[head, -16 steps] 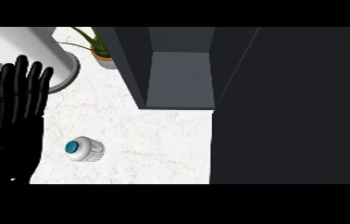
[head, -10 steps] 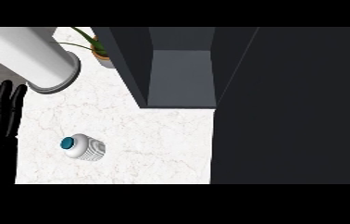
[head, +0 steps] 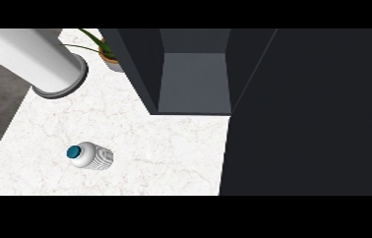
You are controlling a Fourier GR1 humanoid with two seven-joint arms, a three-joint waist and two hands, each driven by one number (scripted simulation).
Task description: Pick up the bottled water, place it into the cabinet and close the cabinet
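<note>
Bottle (head: 89,156) now sits lower-left on the counter (head: 167,148), slightly further right in view than 0.5 s ago; whole scene has shifted the same way, so this looks like a view change, bottle itself not disturbed. Seen almost from above: teal cap, white ribbed body, standing upright or nearly so, nothing touching it. Well apart from the cabinet.

Cabinet (head: 195,79) open, up and right of the bottle; grey floor of its inside visible between dark walls. Door (head: 298,114) is the large dark panel filling the right side, swung open.

White cylinder standing at upper left, about the same size in view as before, ending in a ringed base above the bottle. The black fingers seen at the left edge 0.5 s ago are gone; no hand shows now. Left hand: out of view, cannot tell fingers. Right hand: out of view as well.

Plant (head: 108,55) in a small pot stands between white cylinder and cabinet, at the counter's back.
</note>
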